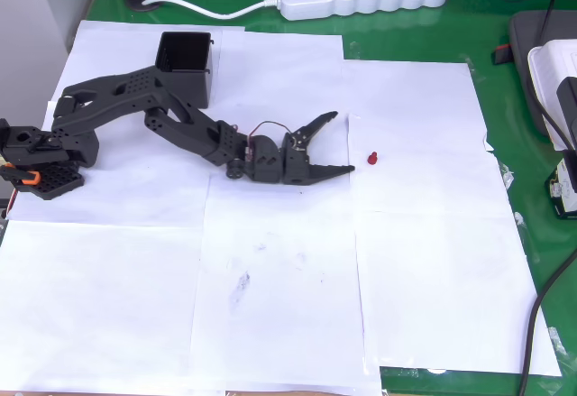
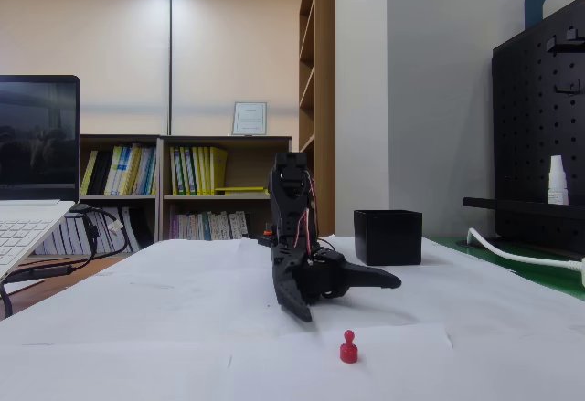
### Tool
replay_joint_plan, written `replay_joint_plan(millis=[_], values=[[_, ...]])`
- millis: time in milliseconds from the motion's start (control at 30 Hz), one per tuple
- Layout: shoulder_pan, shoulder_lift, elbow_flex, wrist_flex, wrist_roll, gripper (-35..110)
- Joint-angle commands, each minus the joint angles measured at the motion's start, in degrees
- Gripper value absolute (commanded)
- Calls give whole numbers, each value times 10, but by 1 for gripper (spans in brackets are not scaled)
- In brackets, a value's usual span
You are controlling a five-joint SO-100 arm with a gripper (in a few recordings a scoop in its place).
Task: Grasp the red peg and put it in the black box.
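The gripper (image 1: 342, 142) lies low with jaws spread, empty. The red peg (image 1: 372, 157) stands upright just beyond them. The black box (image 1: 186, 64) sits well apart.

My gripper (image 2: 343, 299) sits low over the white paper (image 2: 183, 310), jaws spread open, nothing between them. Red peg (image 2: 348, 347) stands upright on the paper nearer the camera, apart from my fingertips. Black box (image 2: 388, 237) sits behind, to the left of my arm.
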Motion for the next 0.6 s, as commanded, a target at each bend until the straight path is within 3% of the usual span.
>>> replay_joint_plan(millis=[0, 233, 567], values=[[13, 18, 71, 27, -11, 49], [11, 67, 127, 36, -22, 49], [19, 170, 323, 170, -28, 49]])
